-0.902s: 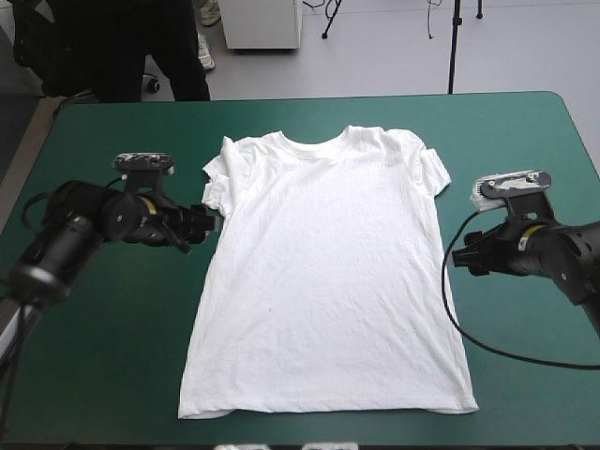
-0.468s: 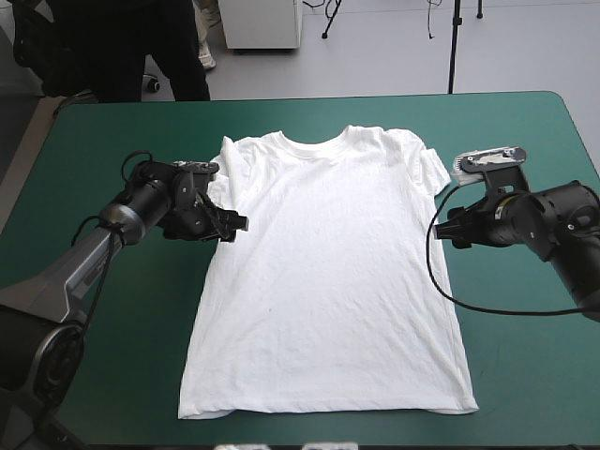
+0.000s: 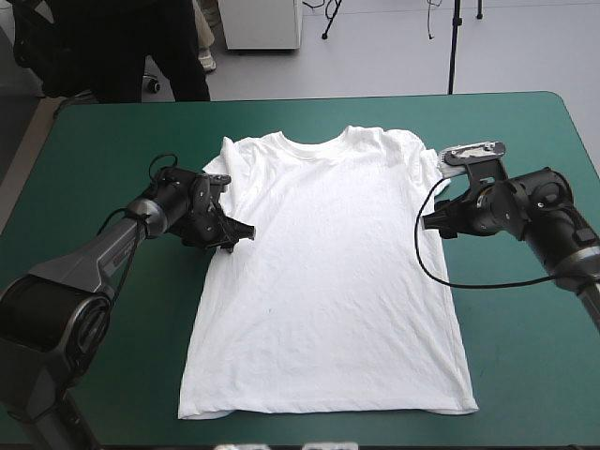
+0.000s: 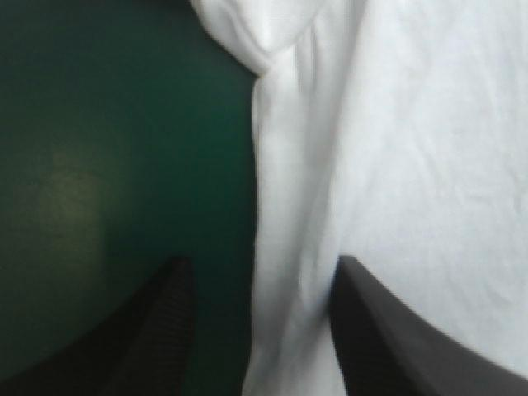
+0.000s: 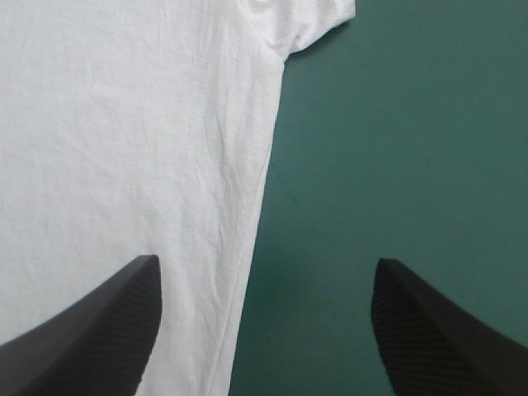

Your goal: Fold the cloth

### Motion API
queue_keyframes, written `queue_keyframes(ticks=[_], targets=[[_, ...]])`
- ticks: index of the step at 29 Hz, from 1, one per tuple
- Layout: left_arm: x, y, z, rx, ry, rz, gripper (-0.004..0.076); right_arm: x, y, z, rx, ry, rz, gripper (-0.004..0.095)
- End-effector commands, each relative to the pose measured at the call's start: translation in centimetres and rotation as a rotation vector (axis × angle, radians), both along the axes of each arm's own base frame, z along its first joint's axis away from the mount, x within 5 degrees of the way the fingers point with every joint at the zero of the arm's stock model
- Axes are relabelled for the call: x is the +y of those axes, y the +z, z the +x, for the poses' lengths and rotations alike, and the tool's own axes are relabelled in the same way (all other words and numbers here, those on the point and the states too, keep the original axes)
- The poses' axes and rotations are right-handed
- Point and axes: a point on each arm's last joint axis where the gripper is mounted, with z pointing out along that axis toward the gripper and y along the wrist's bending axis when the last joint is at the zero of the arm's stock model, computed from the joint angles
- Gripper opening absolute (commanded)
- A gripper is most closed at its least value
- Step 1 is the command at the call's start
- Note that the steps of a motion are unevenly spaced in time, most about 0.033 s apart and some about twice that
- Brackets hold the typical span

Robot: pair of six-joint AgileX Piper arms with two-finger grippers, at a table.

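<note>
The white T-shirt (image 3: 323,281) lies spread flat on the table, collar toward the far edge. My left gripper (image 3: 242,230) is low at the shirt's left side edge, just under the sleeve. In the left wrist view it (image 4: 262,262) is open, and the T-shirt's (image 4: 412,165) rumpled side hem runs between its fingers. My right gripper (image 3: 427,220) sits at the right side edge below the other sleeve. In the right wrist view it (image 5: 266,262) is wide open, straddling the edge of the T-shirt (image 5: 124,124), with one finger over cloth and the other over the cover.
The teal-green cover (image 3: 112,356) shows in broad strips on both sides of the shirt and along the table's far edge (image 3: 309,97). The shirt's bottom hem lies close to the near edge.
Both grippers have moved inward from the bare cover to the shirt's side edges. The left one has also swung a little toward the near edge. The shirt has not shifted.
</note>
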Motion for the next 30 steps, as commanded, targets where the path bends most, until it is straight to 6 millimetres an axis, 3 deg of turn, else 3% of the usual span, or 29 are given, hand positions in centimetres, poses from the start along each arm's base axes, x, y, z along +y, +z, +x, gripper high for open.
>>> queue_keyframes(ticks=[1, 8, 17, 30], targets=[[-0.1, 2.3, 0.4, -0.087, -0.008, -0.014, 0.0237, 0.2, 1.6, 1.0, -0.097, 0.008, 0.011, 0.0671], [-0.1, 2.0, 0.6, -0.099, -0.046, -0.006, -0.0009, 0.8, -0.8, 4.1, -0.026, 0.011, -0.029, 0.0671], [-0.4, 2.1, 0.6, -0.094, -0.041, -0.031, -0.0009, 1.5, -6.3, 7.0, 0.113, 0.019, -0.08, 0.0671], [-0.4, 2.1, 0.6, -0.098, -0.047, -0.04, -0.0009, 1.3, -10.9, 9.3, 0.199, -0.013, 0.002, 0.0555]])
